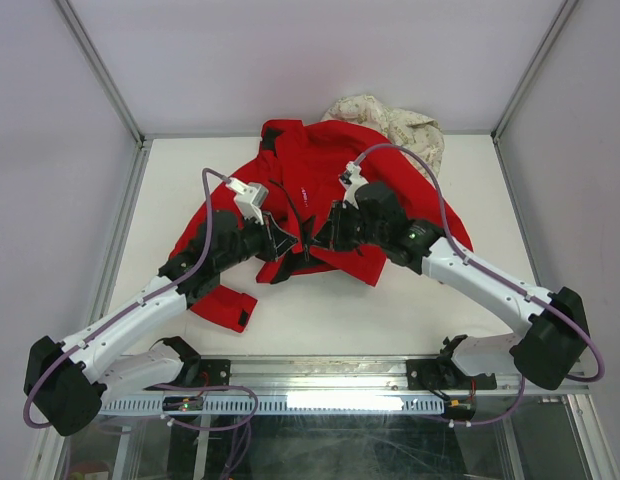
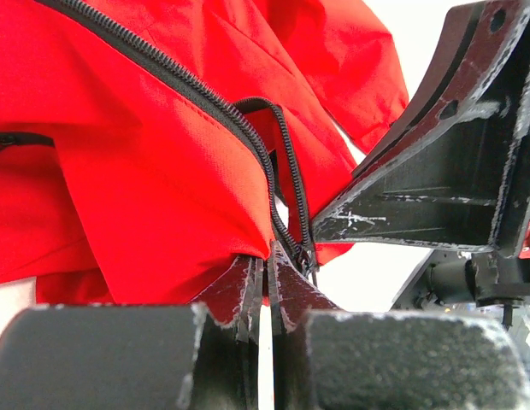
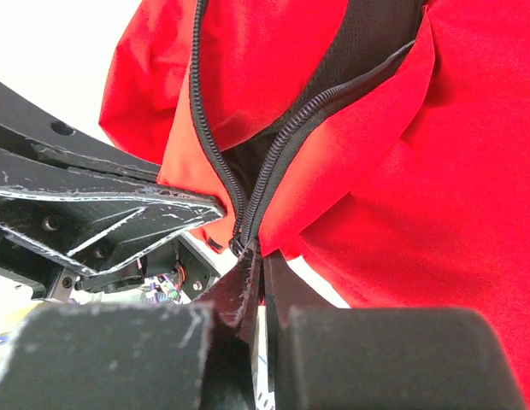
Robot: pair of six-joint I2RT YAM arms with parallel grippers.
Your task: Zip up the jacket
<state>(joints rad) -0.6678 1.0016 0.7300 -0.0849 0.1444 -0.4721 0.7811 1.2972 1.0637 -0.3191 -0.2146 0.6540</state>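
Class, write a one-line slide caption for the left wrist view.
Left gripper shut on the red jacket at the foot of its open zipper, right gripper close beside.

- Jacket [image 1: 320, 190]: you have thin, bright red woven cloth with a fine grid weave and a faint sheen; it creases softly.
- Zipper [image 2: 209, 98]: dark coil teeth on black tape, matt.
- Lining [image 3: 368, 43]: black, finely textured cloth.
- Left gripper [image 2: 263, 273] and right gripper [image 3: 252, 278]: you see black plastic fingers, matt and rough-grained, with edges scuffed pale grey.
- Floral garment [image 1: 405, 125]: cream printed cloth, matt.
- Table [image 1: 410, 310]: white, smooth, matt.
- Front rail [image 1: 340, 372]: bare silvery metal with a dull shine.
- Cable [image 1: 203, 220]: lilac plastic sheathing, smooth and slightly glossy.
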